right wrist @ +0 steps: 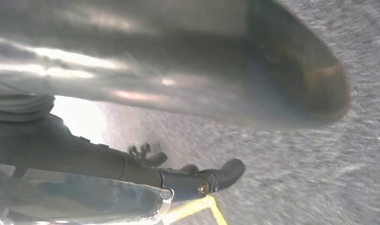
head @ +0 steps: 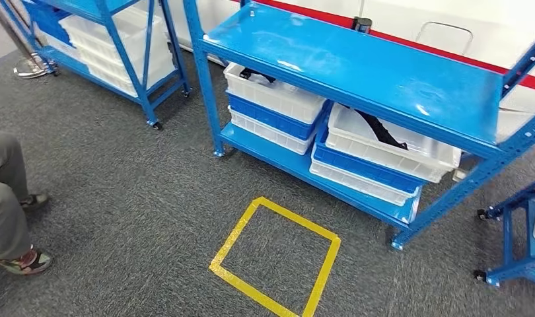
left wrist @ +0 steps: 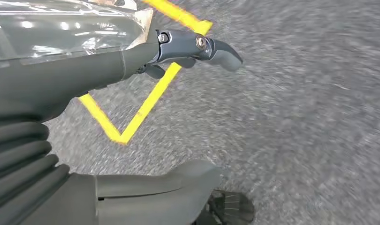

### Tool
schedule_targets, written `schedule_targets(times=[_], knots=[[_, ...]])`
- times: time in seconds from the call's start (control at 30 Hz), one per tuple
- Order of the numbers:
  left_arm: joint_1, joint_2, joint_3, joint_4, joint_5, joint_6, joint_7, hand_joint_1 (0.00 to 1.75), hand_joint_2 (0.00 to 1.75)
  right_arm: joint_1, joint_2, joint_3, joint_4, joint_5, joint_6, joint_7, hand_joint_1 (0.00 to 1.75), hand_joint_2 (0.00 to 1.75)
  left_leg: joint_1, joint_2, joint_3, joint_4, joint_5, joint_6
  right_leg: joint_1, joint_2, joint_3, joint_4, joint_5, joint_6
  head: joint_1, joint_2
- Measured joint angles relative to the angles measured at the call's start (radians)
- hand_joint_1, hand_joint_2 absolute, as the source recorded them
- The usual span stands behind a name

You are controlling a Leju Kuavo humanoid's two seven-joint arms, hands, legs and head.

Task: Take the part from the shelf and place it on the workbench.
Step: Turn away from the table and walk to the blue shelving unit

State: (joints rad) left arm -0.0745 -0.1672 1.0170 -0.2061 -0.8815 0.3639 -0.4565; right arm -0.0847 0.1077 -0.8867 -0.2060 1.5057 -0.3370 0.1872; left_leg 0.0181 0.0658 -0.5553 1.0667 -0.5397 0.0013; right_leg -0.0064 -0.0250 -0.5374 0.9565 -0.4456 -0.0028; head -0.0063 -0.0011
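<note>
A blue shelf [head: 357, 66] stands ahead in the head view, with stacked white and blue bins on its lower level. A long black part [head: 380, 129] lies in the top white bin [head: 390, 142] on the right. Another dark part [head: 255, 74] shows in the left white bin [head: 271, 92]. In the left wrist view my left hand [left wrist: 178, 51] hangs over the grey carpet with its fingers [left wrist: 221, 51] stretched out and its thumb [left wrist: 178, 187] apart, holding nothing. In the right wrist view my right hand [right wrist: 178, 180] also hangs over the carpet, its fingers [right wrist: 225, 173] extended and holding nothing.
A yellow tape square [head: 278, 254] marks the carpet in front of the shelf. A second blue shelf [head: 119, 39] with white bins stands at the back left. A blue wheeled frame [head: 516, 244] is at the right edge. A seated person's legs and shoes [head: 7, 211] are at the left.
</note>
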Motion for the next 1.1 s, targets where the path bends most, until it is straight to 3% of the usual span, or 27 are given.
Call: schedule_targets(times=[0.03,0.07,0.1,0.13,0.17,0.2,0.27,0.33,0.4,0.43,0.5,0.53,0.57,0.63,0.67,0.73,0.77,0.83,0.87,0.9,0.93,1.0,1.03,1.07,1.1], knots=[[0.002,0.001,0.000,0.000,0.000,0.000,0.000,0.00,1.75,0.000,0.002,0.000,0.000,0.000,0.000,0.000,0.00,0.00,0.002,-0.035,-0.025,0.059,-0.037,-0.003,-0.006,0.012,0.001,-0.001,0.002,-0.005,-0.003,0.000],[0.004,0.001,0.000,0.000,0.000,0.000,0.000,0.00,1.75,-0.001,0.003,0.000,0.000,0.001,0.000,0.000,0.00,0.00,0.003,-0.055,-0.056,0.127,-0.073,-0.006,-0.006,0.024,0.000,0.000,0.003,-0.009,-0.005,0.000],[0.006,0.002,0.000,0.000,0.000,0.000,0.001,0.00,1.75,-0.001,0.005,0.000,0.000,0.001,0.000,0.000,0.00,0.00,0.004,-0.064,-0.082,0.182,-0.095,-0.010,-0.006,0.038,0.000,0.000,0.003,-0.009,-0.006,0.000],[0.007,0.002,0.000,0.000,0.000,0.000,0.001,0.00,1.75,0.000,0.006,0.000,0.000,0.001,0.000,0.000,0.00,0.00,0.006,-0.068,-0.098,0.211,-0.099,-0.014,-0.007,0.053,0.000,0.002,0.003,-0.008,-0.006,0.000],[0.008,0.003,0.000,0.000,0.000,0.001,0.001,0.00,1.75,0.002,0.006,0.000,0.000,0.001,0.001,0.000,0.00,0.00,0.010,-0.069,-0.095,0.202,-0.080,-0.018,-0.008,0.068,0.000,0.005,0.003,-0.008,-0.006,0.000],[0.008,0.004,0.000,0.000,0.000,0.001,0.001,0.00,1.75,0.003,0.006,0.000,0.000,0.001,0.001,0.000,0.00,0.00,0.015,-0.072,-0.075,0.157,-0.045,-0.023,-0.010,0.084,0.000,0.010,0.001,-0.005,-0.006,0.000],[0.008,0.006,0.000,0.000,0.000,0.001,0.001,0.00,1.75,0.002,0.006,0.000,0.000,0.001,0.002,0.000,0.00,0.00,0.031,-0.112,-0.019,0.031,0.019,-0.034,-0.011,0.115,-0.008,0.030,-0.007,0.007,-0.009,0.000],[0.008,0.005,0.000,0.000,0.000,0.001,0.001,0.00,1.75,0.000,0.006,0.000,0.000,0.001,0.002,0.000,0.00,0.00,0.036,-0.147,0.005,-0.030,0.035,-0.032,-0.005,0.142,-0.026,0.048,-0.012,0.022,-0.008,0.000],[0.006,0.004,0.000,0.000,0.000,0.001,0.002,0.00,1.75,0.004,0.005,0.000,0.000,0.001,0.002,0.000,0.00,0.00,0.027,-0.134,0.002,-0.032,0.033,-0.014,-0.003,0.165,-0.043,0.050,-0.009,0.035,-0.004,0.000],[0.006,0.003,0.000,0.000,0.000,0.001,0.002,0.00,1.75,0.007,0.004,0.000,0.000,0.001,0.002,0.000,0.00,0.00,0.023,-0.121,0.003,-0.034,0.035,-0.005,-0.004,0.158,-0.049,0.054,-0.010,0.040,-0.004,0.000],[0.005,0.004,0.000,0.000,0.000,0.001,0.001,0.00,1.75,0.009,0.004,0.000,0.000,0.001,0.002,0.000,0.00,0.00,0.022,-0.094,0.005,-0.039,0.038,0.014,-0.006,0.103,-0.079,0.107,-0.036,0.044,0.000,0.000],[0.006,0.004,0.000,0.000,0.000,0.001,0.001,0.00,1.75,0.006,0.005,0.000,0.000,0.001,0.001,0.000,0.00,0.00,0.021,-0.079,0.006,-0.040,0.038,0.020,-0.006,0.068,-0.106,0.164,-0.061,0.043,0.003,0.000],[0.006,0.004,0.000,0.000,-0.002,0.000,0.002,0.00,1.75,0.004,0.006,0.000,0.000,0.001,0.001,0.000,0.00,0.00,0.020,-0.064,0.005,-0.040,0.038,0.024,-0.006,0.048,-0.142,0.234,-0.091,0.042,0.005,0.000],[0.007,0.004,0.000,0.000,-0.005,-0.002,0.005,0.00,1.75,0.002,0.005,0.000,0.000,0.000,0.000,-0.001,0.00,0.00,0.019,-0.033,0.005,-0.040,0.037,0.025,-0.009,0.039,-0.194,0.339,-0.125,0.048,0.005,0.000],[0.006,0.003,0.000,0.000,-0.007,-0.004,0.007,0.00,1.75,0.003,0.004,0.000,0.000,0.000,0.000,-0.001,0.00,0.00,0.021,-0.020,0.005,-0.040,0.036,0.024,-0.011,0.036,-0.193,0.340,-0.120,0.055,0.006,0.000],[0.005,0.000,0.000,0.000,-0.008,-0.009,0.010,0.00,1.75,0.005,0.001,0.000,0.000,-0.001,-0.001,-0.001,0.00,0.00,0.023,0.004,0.009,-0.041,0.033,0.020,-0.013,0.014,-0.130,0.227,-0.077,0.070,0.007,0.000],[0.005,-0.003,0.000,0.000,-0.008,-0.011,0.011,0.00,1.75,0.003,-0.001,0.000,0.000,-0.001,-0.001,-0.001,0.00,0.00,0.023,0.015,0.013,-0.041,0.031,0.016,-0.010,-0.017,-0.089,0.151,-0.052,0.070,0.008,0.000],[0.006,-0.008,0.000,0.000,-0.008,-0.012,0.013,0.00,1.75,-0.003,-0.004,0.000,0.000,-0.001,-0.001,-0.001,0.00,0.00,0.022,0.037,0.024,-0.043,0.025,0.003,0.004,-0.067,-0.042,0.060,-0.025,0.060,0.010,0.000],[0.005,-0.011,0.000,0.000,-0.008,-0.012,0.014,0.00,1.75,-0.005,-0.005,0.000,0.000,-0.001,-0.001,0.000,0.00,0.00,0.021,0.050,0.031,-0.046,0.021,-0.004,0.012,-0.075,-0.039,0.051,-0.023,0.053,0.011,0.000],[0.004,-0.013,0.000,0.000,-0.008,-0.012,0.015,0.00,1.75,-0.005,-0.006,0.000,0.000,-0.001,-0.001,0.001,0.00,0.00,0.020,0.063,0.040,-0.052,0.020,-0.011,0.016,-0.063,-0.039,0.048,-0.021,0.048,0.012,0.000],[0.002,-0.016,-0.001,0.000,-0.009,-0.012,0.015,0.00,1.75,-0.004,-0.007,0.000,0.000,-0.002,-0.001,0.002,0.00,0.00,0.021,0.066,0.047,-0.056,0.017,-0.017,0.006,-0.048,-0.034,0.042,-0.018,0.041,0.011,0.000],[0.000,-0.019,-0.001,0.000,-0.012,-0.013,0.014,0.00,1.75,-0.001,-0.008,0.000,0.000,-0.005,0.000,0.005,0.00,0.00,0.024,0.022,0.044,-0.029,-0.009,-0.024,-0.013,-0.022,-0.021,0.028,-0.009,0.024,0.003,0.000],[0.001,-0.019,-0.001,0.000,-0.014,-0.014,0.014,0.00,1.75,-0.001,-0.008,0.000,0.000,-0.008,0.001,0.006,0.00,0.00,0.025,-0.014,0.024,0.016,-0.038,-0.024,-0.022,-0.009,-0.015,0.024,-0.005,0.015,-0.002,0.000],[0.003,-0.018,-0.001,0.000,-0.018,-0.016,0.014,0.00,1.75,-0.001,-0.006,0.000,0.000,-0.011,0.001,0.007,0.00,0.00,0.024,-0.045,-0.007,0.078,-0.071,-0.023,-0.021,0.005,-0.015,0.023,-0.005,0.008,-0.006,0.000],[0.005,-0.018,-0.002,0.000,-0.021,-0.018,0.016,0.00,1.75,-0.002,-0.005,-0.001,0.000,-0.014,0.001,0.008,0.00,0.00,0.023,-0.060,-0.043,0.144,-0.100,-0.024,-0.019,0.021,-0.015,0.024,-0.005,0.002,-0.007,0.000]])
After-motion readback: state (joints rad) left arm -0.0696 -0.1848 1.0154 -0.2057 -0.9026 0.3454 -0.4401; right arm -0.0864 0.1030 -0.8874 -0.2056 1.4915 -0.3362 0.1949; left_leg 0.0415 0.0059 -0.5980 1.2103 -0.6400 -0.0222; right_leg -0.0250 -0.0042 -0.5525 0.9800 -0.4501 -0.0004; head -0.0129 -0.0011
